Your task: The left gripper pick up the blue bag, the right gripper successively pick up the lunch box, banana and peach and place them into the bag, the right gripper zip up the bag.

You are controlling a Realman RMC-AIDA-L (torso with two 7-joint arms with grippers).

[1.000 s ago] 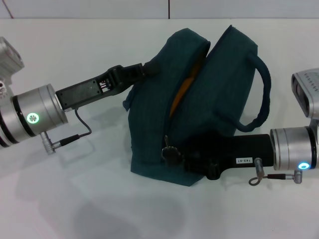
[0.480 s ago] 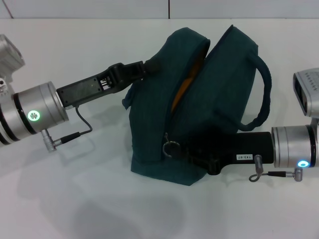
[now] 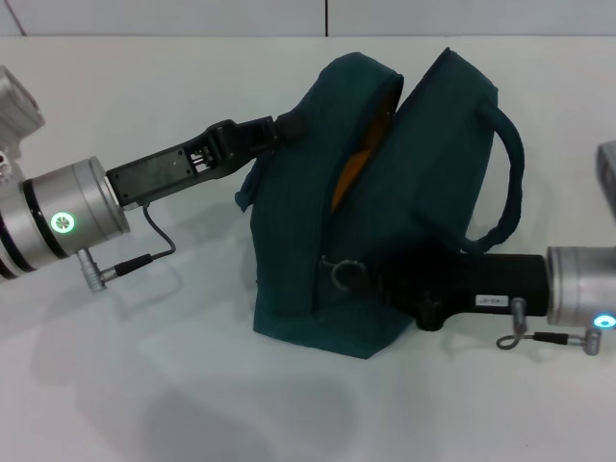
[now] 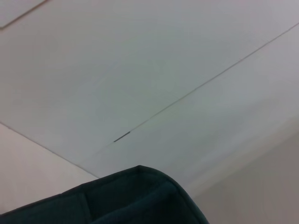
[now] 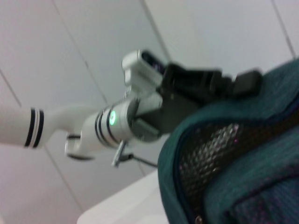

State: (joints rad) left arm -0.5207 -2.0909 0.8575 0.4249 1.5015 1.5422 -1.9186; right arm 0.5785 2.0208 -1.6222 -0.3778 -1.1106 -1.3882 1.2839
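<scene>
Blue bag (image 3: 385,202): stands mid-table between the two arms, mouth gaping along the top, an orange-yellow strip showing in the opening.
Right gripper (image 3: 371,281): reaches in from 3 o'clock, its tip against the bag's lower front; the fingers are together.
Zipper ring (image 3: 344,274): silver, on the bag's front seam, just at the right gripper's tip toward 9 o'clock.
Left gripper (image 3: 287,127): comes in from 9 o'clock, clamped onto the bag's upper left edge, holding it up.
Loop handle (image 3: 508,183): arcs off the bag toward 3 o'clock, above the right arm.
Table (image 3: 192,385): white, under the bag.
</scene>
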